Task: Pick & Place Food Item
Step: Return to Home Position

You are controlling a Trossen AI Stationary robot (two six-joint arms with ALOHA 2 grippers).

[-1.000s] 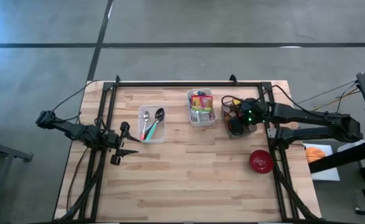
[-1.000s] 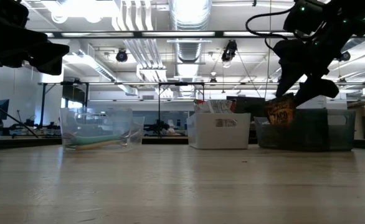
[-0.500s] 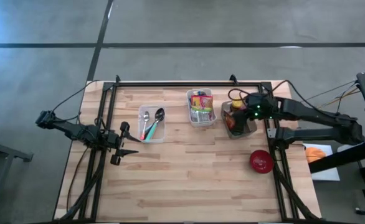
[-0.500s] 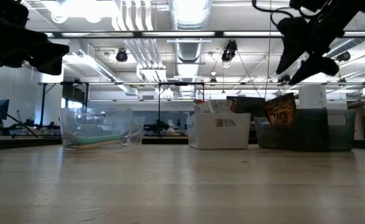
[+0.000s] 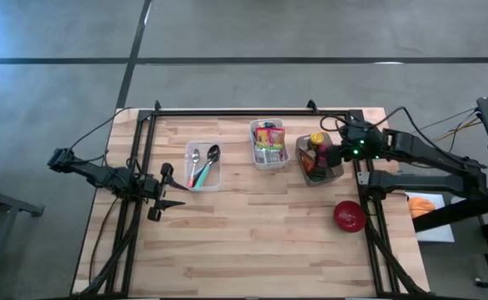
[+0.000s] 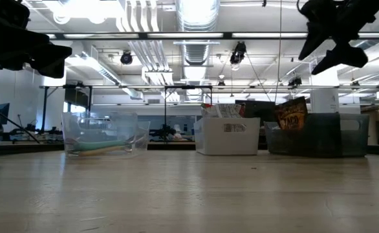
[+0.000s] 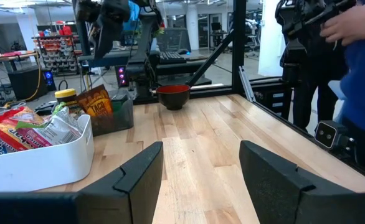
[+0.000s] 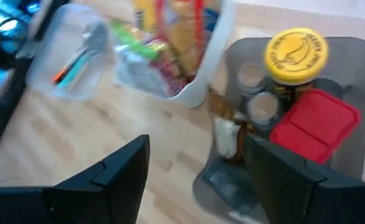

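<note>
Right gripper [image 5: 337, 148] has lifted clear of the black bin [image 5: 327, 173] and drawn back toward the table's right edge since the frame one second earlier, when it hung low over the bin's contents; in the low view it now sits high, well above the bin. Its fingers stand apart and hold nothing. Bin contents look unchanged: the brown pack [image 6: 292, 114] stands upright inside the bin, its top above the wall, near a yellow-lidded jar [image 8: 296, 55] and a red box [image 8: 314, 124]. Left gripper [image 5: 170, 187], fingers apart and empty, waits at the left edge, as before. Likely hazards during the retreat: the upright pack may slump if the bin is nudged; the red bowl [image 5: 348, 216] lies near the right arm; a person [image 7: 357, 74] stands just beyond the table
</note>
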